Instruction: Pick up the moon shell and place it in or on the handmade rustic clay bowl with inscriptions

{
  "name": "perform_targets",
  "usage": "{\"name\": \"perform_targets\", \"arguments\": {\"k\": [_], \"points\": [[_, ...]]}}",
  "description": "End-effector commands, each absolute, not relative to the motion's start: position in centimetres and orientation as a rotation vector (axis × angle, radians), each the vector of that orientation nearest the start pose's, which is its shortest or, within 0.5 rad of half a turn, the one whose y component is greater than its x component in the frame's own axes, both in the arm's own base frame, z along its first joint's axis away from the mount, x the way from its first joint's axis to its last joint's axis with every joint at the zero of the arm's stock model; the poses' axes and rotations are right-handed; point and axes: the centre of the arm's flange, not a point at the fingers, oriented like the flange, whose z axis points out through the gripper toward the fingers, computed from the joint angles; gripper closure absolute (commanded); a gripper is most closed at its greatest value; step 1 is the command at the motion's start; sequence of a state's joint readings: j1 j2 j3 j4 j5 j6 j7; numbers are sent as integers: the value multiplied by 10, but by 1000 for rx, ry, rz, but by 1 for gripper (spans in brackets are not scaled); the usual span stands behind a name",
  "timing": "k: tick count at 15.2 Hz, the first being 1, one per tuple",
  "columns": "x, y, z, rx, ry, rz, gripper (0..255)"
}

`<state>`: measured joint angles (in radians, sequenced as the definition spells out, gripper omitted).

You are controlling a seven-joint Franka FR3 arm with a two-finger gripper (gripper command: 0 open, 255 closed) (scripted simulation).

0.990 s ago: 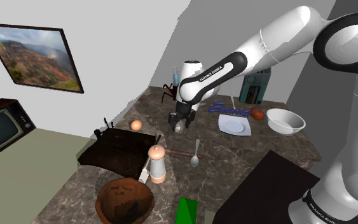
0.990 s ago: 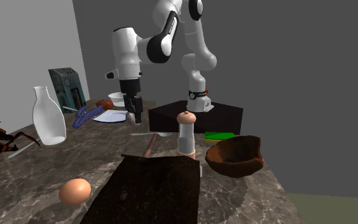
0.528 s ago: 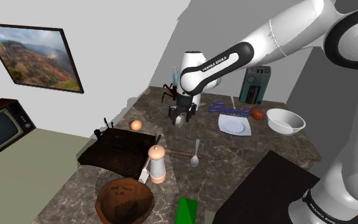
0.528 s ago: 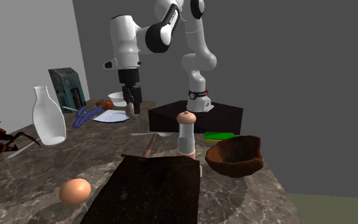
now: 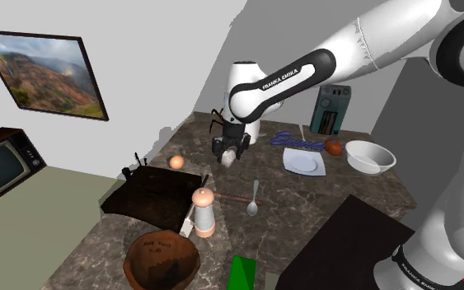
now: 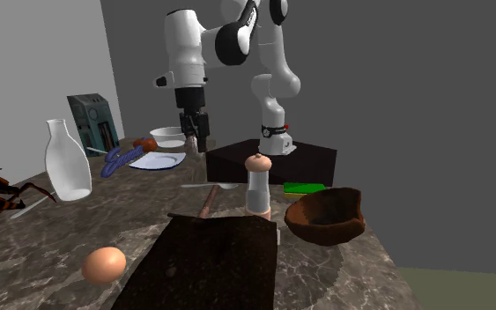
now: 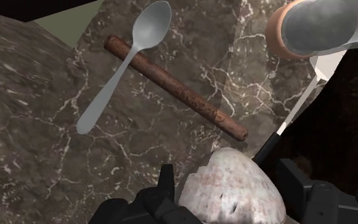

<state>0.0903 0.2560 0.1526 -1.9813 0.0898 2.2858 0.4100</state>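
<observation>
Jaws tight on one pale shell (image 7: 231, 188); one spoon (image 7: 119, 76), one brown bowl (image 5: 161, 264).

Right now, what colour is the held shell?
Off-white shell with faint reddish flecks; clearest in wrist view.

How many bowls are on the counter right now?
2. A brown clay bowl sits at the shoulder view's lower left, near the pepper mill; a white bowl sits at its right, beside the white plate. The arm may hide others.

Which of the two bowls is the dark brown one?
The rough brown bowl beside the grinder; the other bowl, by the plate, is smooth white.
</observation>
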Motion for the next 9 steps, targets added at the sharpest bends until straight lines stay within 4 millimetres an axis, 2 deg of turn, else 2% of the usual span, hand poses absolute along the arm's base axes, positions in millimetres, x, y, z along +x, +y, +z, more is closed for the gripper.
{"name": "perform_targets", "arguments": {"k": [1, 9], "points": [[577, 167, 345, -3003, 349, -20, 255], [540, 266, 344, -3003, 349, -20, 255]]}}
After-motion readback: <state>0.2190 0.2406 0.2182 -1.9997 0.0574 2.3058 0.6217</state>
